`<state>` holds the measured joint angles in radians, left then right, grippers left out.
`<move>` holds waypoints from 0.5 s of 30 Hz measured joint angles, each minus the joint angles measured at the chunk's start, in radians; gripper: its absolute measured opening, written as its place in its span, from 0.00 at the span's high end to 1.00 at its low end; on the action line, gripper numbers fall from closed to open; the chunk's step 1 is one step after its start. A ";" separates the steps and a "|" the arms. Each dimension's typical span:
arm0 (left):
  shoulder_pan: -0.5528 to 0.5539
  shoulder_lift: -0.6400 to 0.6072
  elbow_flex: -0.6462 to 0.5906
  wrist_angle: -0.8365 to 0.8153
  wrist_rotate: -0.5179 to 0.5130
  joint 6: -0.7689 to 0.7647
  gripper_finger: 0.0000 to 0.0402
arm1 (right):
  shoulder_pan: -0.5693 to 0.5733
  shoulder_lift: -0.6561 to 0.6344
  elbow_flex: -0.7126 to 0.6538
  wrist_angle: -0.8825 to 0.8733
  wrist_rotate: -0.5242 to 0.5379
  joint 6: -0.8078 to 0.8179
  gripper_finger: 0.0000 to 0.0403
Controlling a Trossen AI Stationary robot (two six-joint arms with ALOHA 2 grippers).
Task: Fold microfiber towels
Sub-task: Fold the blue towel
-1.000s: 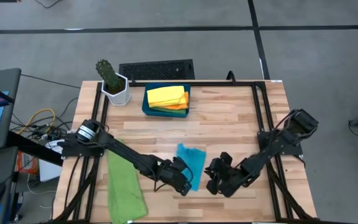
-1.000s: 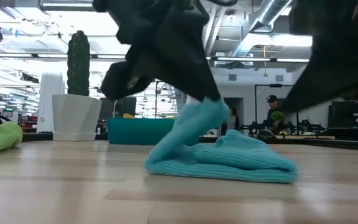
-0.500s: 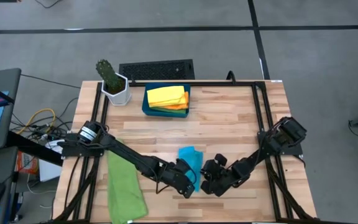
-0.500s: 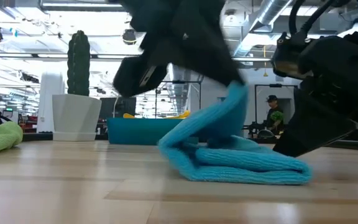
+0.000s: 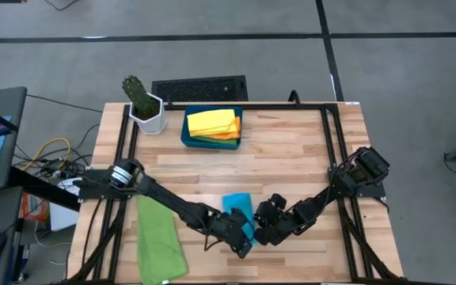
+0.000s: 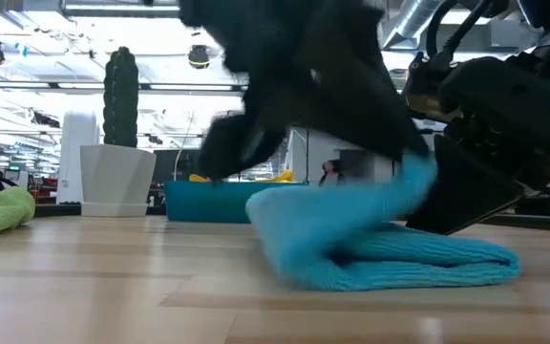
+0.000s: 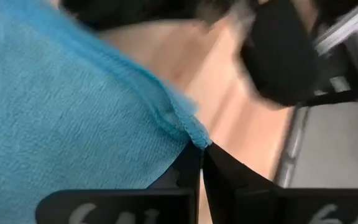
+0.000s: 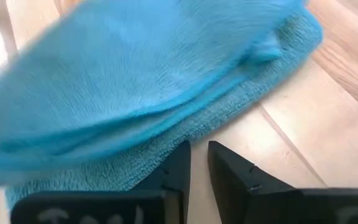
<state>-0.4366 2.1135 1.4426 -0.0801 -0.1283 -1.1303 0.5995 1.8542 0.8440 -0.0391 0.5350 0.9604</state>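
High view: left gripper (image 5: 244, 237) clenched on blue towel (image 5: 237, 207) corner at table's front middle, carrying it over. Right gripper (image 5: 261, 231) just beside towel, fingers slightly apart, nothing held. Fold step underway; next: lay corner flat, let go.

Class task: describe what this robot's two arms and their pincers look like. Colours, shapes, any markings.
Both arms are black and slim, built of jointed segments. The left arm has a silvery round joint near its base. Each ends in a pincer with two flat, tapering black fingers; the left pincer shows pale lettering on its body.
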 joint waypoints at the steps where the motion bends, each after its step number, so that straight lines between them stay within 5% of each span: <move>1: 0.000 0.014 0.004 -0.009 -0.002 0.000 1.00 | 0.000 0.000 0.000 -0.001 0.002 0.000 0.80; 10: 0.006 0.031 0.026 -0.032 -0.099 -0.025 1.00 | 0.019 -0.047 0.000 -0.005 0.013 0.000 0.80; 15: 0.008 0.051 0.066 -0.021 -0.052 -0.015 1.00 | 0.025 -0.080 0.000 -0.019 0.035 0.000 0.80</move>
<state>-0.4286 2.1644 1.5085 -0.1012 -0.1801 -1.1449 0.6246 1.7746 0.8440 -0.0580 0.5697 0.9599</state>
